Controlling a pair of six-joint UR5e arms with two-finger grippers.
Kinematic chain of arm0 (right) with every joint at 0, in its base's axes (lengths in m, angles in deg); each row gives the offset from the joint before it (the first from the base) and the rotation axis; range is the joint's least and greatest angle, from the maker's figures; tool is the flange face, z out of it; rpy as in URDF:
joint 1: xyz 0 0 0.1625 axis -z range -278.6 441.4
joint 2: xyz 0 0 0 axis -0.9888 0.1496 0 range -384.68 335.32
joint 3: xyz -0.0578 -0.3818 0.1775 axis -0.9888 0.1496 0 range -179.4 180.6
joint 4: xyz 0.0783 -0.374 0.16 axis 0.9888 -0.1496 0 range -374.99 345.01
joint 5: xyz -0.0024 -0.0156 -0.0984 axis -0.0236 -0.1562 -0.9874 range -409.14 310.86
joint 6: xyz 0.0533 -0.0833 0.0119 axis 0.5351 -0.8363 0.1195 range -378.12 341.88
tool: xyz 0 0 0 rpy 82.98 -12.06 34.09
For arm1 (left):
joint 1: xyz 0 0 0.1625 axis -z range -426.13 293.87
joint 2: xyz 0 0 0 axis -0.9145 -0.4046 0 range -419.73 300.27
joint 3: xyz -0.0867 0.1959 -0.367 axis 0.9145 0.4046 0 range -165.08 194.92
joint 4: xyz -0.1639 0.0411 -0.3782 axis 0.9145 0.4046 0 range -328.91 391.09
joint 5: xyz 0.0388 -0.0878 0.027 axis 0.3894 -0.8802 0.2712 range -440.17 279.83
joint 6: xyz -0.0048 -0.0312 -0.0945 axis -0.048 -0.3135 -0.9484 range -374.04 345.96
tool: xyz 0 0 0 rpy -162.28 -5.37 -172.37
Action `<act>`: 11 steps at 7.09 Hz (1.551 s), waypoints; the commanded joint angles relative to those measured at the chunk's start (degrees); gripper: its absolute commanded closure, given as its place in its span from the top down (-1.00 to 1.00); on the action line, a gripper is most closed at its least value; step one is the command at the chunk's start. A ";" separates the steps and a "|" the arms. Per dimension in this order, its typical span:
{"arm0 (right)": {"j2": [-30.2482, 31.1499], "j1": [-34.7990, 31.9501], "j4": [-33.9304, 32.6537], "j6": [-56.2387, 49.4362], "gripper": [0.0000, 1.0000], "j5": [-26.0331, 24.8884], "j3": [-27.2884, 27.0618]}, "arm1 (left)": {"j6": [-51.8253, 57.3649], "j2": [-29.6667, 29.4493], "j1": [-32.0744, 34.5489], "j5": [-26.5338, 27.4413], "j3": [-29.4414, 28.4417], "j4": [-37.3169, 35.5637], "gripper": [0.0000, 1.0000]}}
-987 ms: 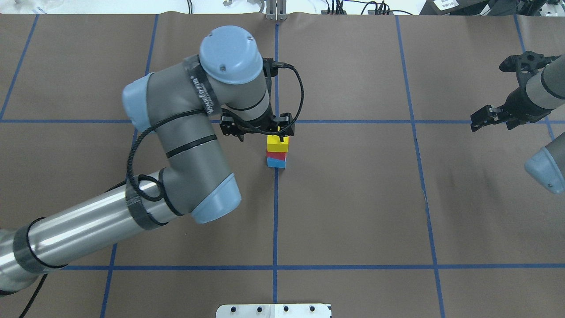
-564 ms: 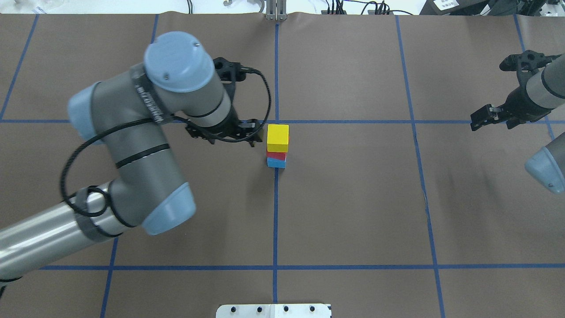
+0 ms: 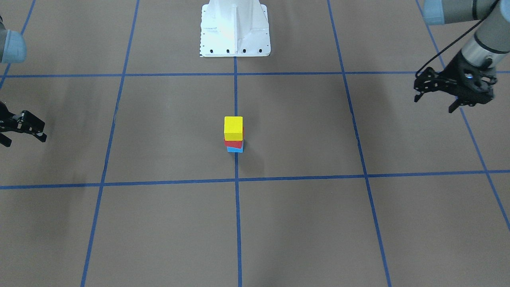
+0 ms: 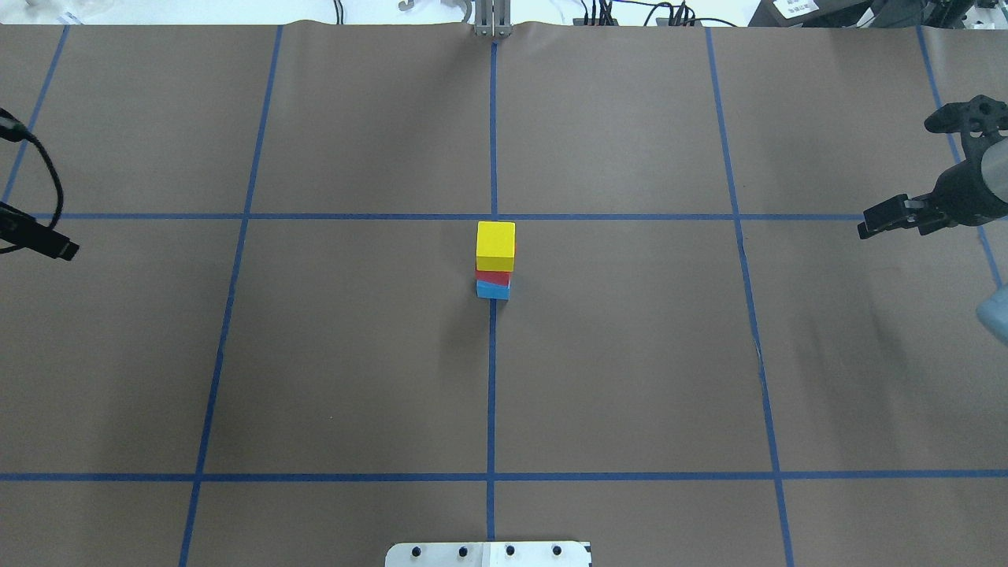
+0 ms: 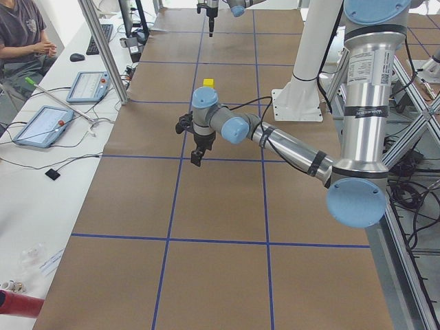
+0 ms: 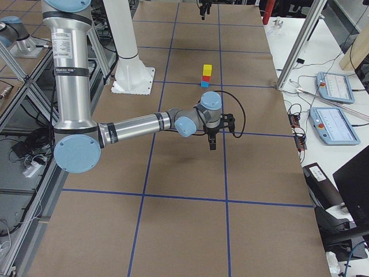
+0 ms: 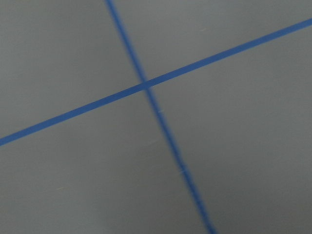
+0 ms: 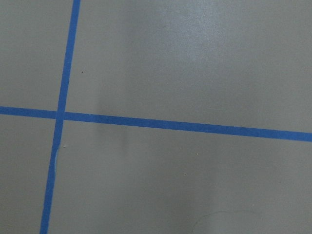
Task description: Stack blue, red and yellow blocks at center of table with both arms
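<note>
A yellow block (image 4: 495, 244) sits on a red block (image 4: 494, 277), which sits on a blue block (image 4: 492, 290). The stack stands upright at the table's centre by the blue tape cross. It also shows in the front view, yellow block (image 3: 233, 126) on top. My left gripper (image 3: 433, 104) is open and empty, far out at the table's left side. Only a part of it (image 4: 51, 244) shows at the overhead view's left edge. My right gripper (image 3: 22, 139) is open and empty at the far right (image 4: 874, 224). Both wrist views show only brown table and blue tape.
The white robot base plate (image 3: 235, 32) stands at the table's robot-side edge (image 4: 488, 554). Blue tape lines (image 4: 492, 394) grid the brown table. An operator (image 5: 24, 34) and tablets (image 5: 86, 86) are beside the table.
My left arm has let go of the yellow block, left it on the stack and swung away to the table's left edge. My right gripper has shifted slightly outward.
</note>
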 commanded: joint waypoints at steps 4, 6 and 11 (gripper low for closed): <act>5.02 -15.48 -4.23 -20.31 1.00 10.80 -0.10 | 7.11 1.79 12.28 -4.39 -10.79 -0.12 0.99; 5.11 -15.22 -4.33 -20.34 1.00 9.40 -0.27 | 7.10 1.70 12.28 -4.40 -12.28 0.23 0.99; -4.54 -11.53 -20.74 -21.74 1.00 3.43 -0.01 | 4.58 0.29 14.38 -7.71 -14.83 -0.82 0.99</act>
